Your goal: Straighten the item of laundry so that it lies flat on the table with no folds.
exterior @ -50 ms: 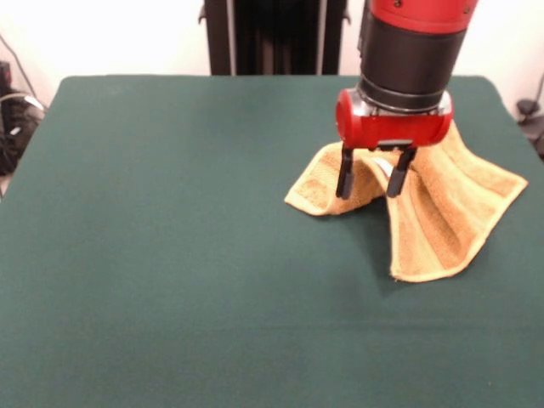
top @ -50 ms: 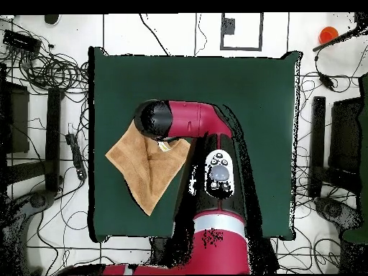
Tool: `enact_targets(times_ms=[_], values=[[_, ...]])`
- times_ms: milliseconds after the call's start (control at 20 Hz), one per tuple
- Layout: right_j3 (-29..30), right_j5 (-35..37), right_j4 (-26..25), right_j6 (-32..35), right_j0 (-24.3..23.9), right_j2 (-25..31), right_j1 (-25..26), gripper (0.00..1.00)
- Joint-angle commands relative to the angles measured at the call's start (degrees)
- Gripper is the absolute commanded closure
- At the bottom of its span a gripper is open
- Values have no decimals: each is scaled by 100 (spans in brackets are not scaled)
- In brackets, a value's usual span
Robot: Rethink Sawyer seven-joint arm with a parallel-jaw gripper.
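The gripper [exterior @ -50 ms: 371,183] is seen with jaws spread, unclenched, straddling a raised ridge of the golden-orange towel [exterior @ -50 ms: 442,221], which is bunched directly beneath it at one side edge of the green table [exterior @ -50 ms: 170,255].

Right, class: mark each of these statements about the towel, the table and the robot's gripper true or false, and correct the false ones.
1. The towel lies perfectly flat. False: it is bunched up, with a raised ridge and folds.
2. The gripper is over the towel. True: its fingers come down at the raised fold.
3. The table has a dark green top. True.
4. The towel sits in the middle of the table. False: in the front view it lies toward the right side, near the edge.
5. The towel is blue. False: it is golden-orange with paler bands.
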Motion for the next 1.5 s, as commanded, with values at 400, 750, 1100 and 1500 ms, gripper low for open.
enact_targets(times_ms=[400, 750, 1100, 1500], values=[[327, 74, -70, 6, -171, 926, 458, 0], [420, 139, 46, 119, -211, 1046, 346, 0], [556, 123, 106, 210, -320, 1219, 266, 0], [529, 165, -31, 253, -316, 1208, 313, 0]])
